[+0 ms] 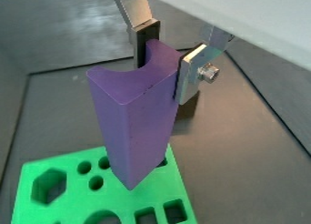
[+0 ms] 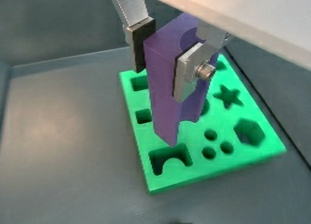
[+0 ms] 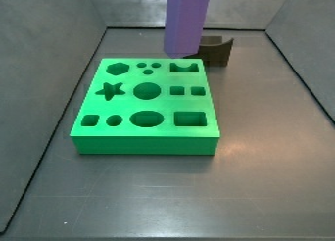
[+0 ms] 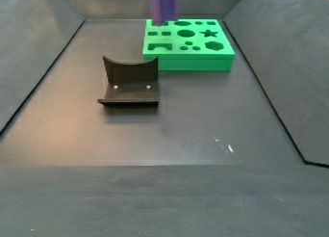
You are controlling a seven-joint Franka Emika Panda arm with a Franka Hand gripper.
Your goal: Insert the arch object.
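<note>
Presently, gripper [image 2: 170,56]: above the green board [image 3: 147,113], silver plates clamped on the tall purple bar [image 1: 131,118].
Arch object [image 4: 130,82]: on the floor, well apart from the jaws, beside the board.
Notch: faces upward.

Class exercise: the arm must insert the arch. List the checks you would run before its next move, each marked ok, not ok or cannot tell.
1. Gripper free for the arch: not ok, shut on the purple bar.
2. Arch in reach on the floor: ok, lying apart from the board in a side view.
3. Board's arch hole unblocked: ok.
4. Bar clear of the board: cannot tell.
5. Arch turned to match its hole: cannot tell.
</note>
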